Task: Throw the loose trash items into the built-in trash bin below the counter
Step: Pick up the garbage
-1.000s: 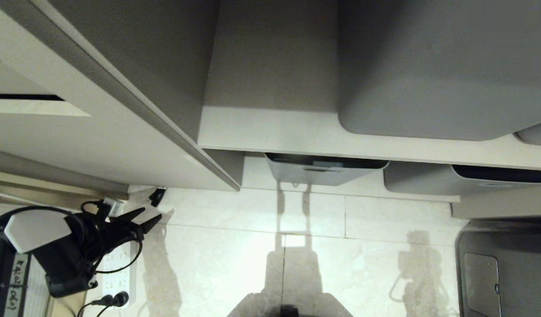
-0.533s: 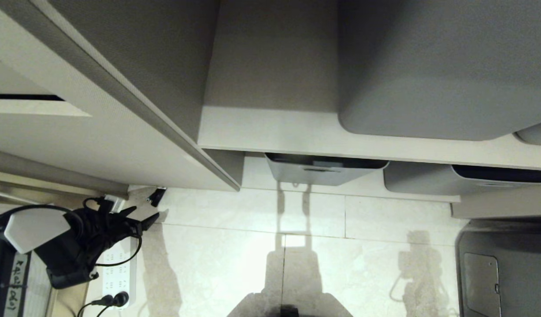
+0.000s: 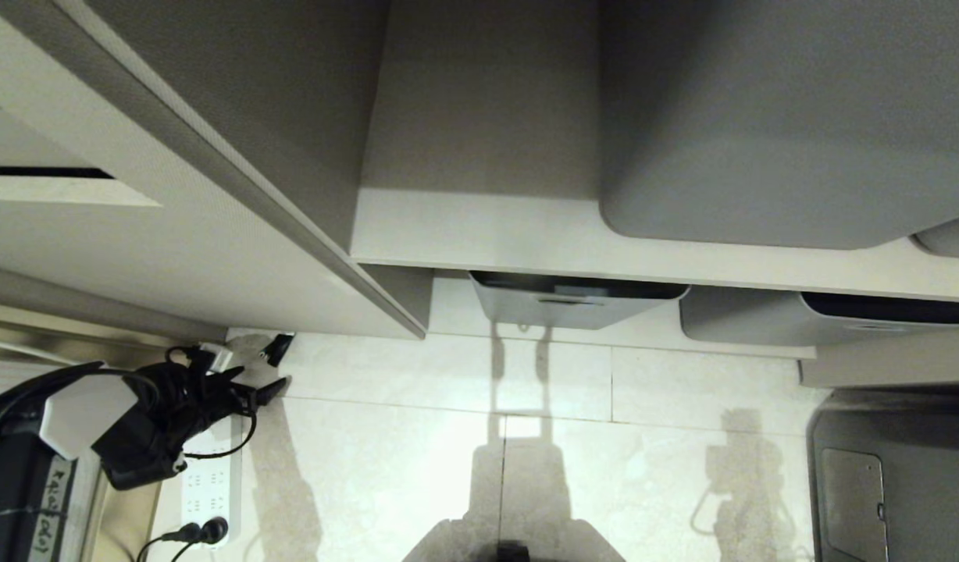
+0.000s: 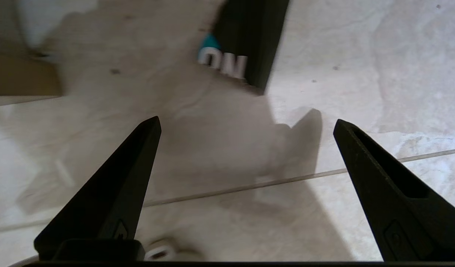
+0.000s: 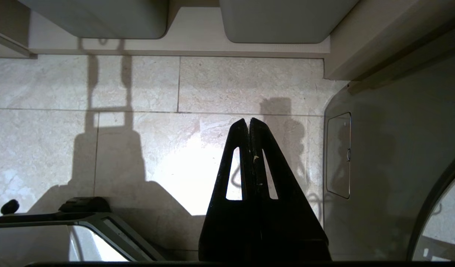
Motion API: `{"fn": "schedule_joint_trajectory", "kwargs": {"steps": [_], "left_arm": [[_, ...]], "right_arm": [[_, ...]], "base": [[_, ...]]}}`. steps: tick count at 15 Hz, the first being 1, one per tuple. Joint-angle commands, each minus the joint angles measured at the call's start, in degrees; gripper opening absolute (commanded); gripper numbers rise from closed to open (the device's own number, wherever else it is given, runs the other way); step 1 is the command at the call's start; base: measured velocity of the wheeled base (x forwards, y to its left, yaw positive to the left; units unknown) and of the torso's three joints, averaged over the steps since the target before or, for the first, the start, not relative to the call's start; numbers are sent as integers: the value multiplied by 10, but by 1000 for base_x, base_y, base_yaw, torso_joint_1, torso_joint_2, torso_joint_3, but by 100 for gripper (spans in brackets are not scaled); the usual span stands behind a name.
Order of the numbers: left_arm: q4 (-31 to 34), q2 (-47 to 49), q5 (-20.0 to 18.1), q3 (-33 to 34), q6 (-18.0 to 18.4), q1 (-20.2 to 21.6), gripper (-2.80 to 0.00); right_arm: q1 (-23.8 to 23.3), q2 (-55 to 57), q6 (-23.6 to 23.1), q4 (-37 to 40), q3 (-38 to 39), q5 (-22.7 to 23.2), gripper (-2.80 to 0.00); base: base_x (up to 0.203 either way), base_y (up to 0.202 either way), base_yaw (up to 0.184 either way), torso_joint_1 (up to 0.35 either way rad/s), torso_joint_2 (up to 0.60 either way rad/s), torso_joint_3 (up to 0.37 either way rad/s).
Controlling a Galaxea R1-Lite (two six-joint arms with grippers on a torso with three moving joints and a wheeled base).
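Pale marble-look floor tiles fill the lower half of the head view. A beige cabinet panel runs from 10 o'clock toward centre, a shelf edge crosses just above centre, and two grey plastic tubs are tucked under it at 12 and 2 o'clock. A grey rounded appliance body with a small hatch is seen at 4 o'clock. The bin flap and the counter slab cannot be made out in any view.

A white power strip is laid on the floor at 8 o'clock, partly covered by the left arm.

The left gripper is found low at 8 o'clock, pointed toward the cabinet foot; in the left wrist view its jaws are spread wide with nothing between them. The slim black wrapper, white lettering and a teal patch at its near end, is seen lying on the tile at 12 o'clock of the fingertips, apart from them. In the head view it lies at the cabinet foot. A tan edge at 10 o'clock of the fingers is too blurred to identify.

The right gripper is parked over the floor, jaws pressed together, nothing held.
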Motion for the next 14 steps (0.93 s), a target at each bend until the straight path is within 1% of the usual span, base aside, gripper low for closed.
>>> {"fn": "schedule_joint_trajectory", "kwargs": {"steps": [1,5,6,10,12,14], "left_arm": [[-4,9,-2,-11,0,-5,0],[-25,7,-5,-19,-5,-11,0],[-40,12,-5,-27,-10,-12,0],[-58,33,-4,-67,-25,-15,0],[-61,38,-4,-68,-25,-15,0],[-78,44,-5,-68,-27,-17,0]], "right_arm": [[0,0,0,0,1,0,-280],[0,0,0,0,1,0,-280],[0,0,0,0,1,0,-280],[0,0,0,0,1,0,-280],[0,0,0,0,1,0,-280],[0,0,0,0,1,0,-280]], "base": [[0,0,0,0,0,0],[0,0,0,0,0,0],[0,0,0,0,0,0],[0,0,0,0,0,0],[0,0,0,0,0,0],[0,0,0,0,0,0]]}}
